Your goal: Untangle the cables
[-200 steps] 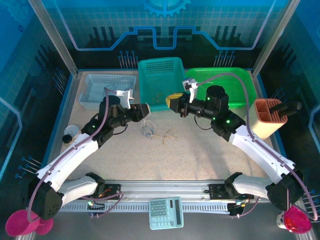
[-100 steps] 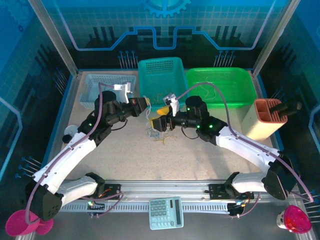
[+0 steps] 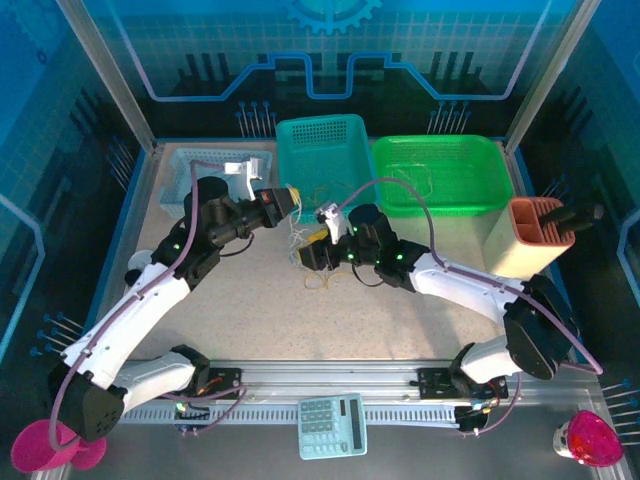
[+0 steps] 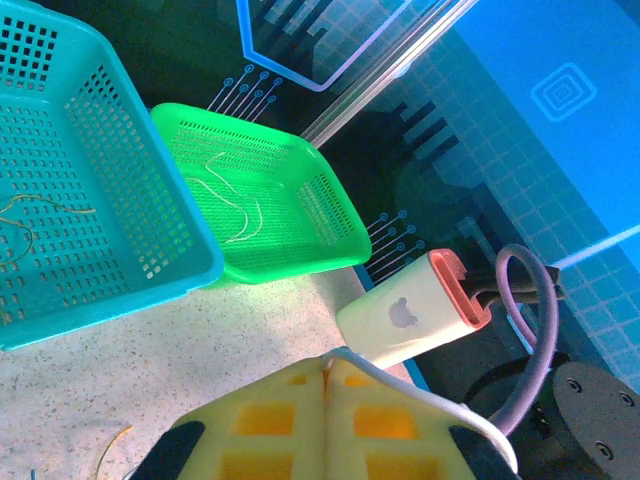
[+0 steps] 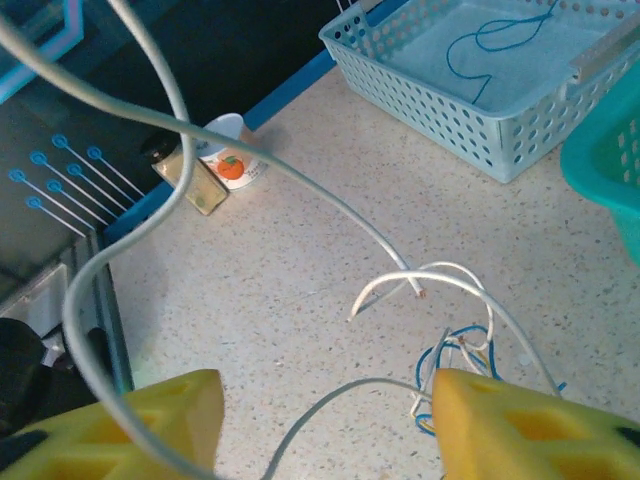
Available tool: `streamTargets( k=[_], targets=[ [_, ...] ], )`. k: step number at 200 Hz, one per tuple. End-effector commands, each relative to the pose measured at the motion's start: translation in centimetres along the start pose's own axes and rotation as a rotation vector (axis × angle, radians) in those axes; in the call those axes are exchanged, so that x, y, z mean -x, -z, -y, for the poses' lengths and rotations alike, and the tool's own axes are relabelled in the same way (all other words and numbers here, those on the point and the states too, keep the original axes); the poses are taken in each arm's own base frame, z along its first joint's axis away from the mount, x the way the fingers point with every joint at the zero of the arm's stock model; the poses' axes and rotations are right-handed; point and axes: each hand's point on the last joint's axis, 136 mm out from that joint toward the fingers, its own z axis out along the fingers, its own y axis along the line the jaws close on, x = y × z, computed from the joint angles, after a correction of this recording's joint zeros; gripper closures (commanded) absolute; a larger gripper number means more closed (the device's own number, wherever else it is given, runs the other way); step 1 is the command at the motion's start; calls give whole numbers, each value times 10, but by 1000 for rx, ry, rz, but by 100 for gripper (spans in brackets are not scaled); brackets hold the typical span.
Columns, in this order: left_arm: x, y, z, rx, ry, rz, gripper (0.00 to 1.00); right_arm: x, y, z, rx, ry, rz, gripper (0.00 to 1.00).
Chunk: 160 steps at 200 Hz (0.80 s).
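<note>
The cables lie in a loose tangle of white and blue strands on the desk, just in front of the teal basket, and a few strands rise from the tangle toward the left gripper. This gripper hangs at the front left corner of the teal basket. Its yellow fingers are clenched together, and a white cable comes out of the seam between them, so they are grasping it. The right gripper is well above the tangle, in front of the teal basket. Its fingers are released and stand apart, with the strands between them but not pinched. A long pale cable crosses the right wrist view above the desk. In the teal basket lie some thin yellow wires. Just beside it, on the side of the right arm, is a green basket with a few pale wires inside. On the other side is a light blue basket holding one blue cable. Beyond the green basket stands a cream holder with a salmon rim. In front of the light blue basket, well apart from the tangle, are a small cup and a little bottle, close together. The lilac hose of the right arm arches over the front of the green basket.
</note>
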Motion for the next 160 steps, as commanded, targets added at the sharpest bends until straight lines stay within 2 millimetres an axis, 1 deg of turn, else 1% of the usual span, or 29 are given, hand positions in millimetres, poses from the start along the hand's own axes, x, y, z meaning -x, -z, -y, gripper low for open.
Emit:
streamTargets(
  k=[1,10,18,37,71,96,122,140,146,160],
  targets=[
    [8,5,15,-37,-1,10,100,31,2,-10,1,39,70,84],
    [7,5,13,-31,-5,8,100,35,8,-10,-12,42,79,100],
    [6,5,10,-22,-8,6,100,40,16,-10,-28,44,84,100],
    [2,3,1,11,-11,1,100,60,47,-13,-68,62,119,100],
    [-8,-2,-22,82,-11,-3,100,110,117,-14,-169,112,225,100],
    [-13,-3,-33,114,-11,-3,100,144,159,-14,-228,135,300,100],
    [-19,-5,-41,130,-16,-14,100,180,191,-13,-263,139,400,100],
    [-24,-8,-43,120,-29,-32,100,205,202,-20,-241,152,445,100],
    [-26,-10,-43,114,-36,-38,94,212,203,-23,-232,160,450,100],
    [-30,-11,-44,98,-46,-46,73,225,203,-29,-213,181,459,100]
  ],
)
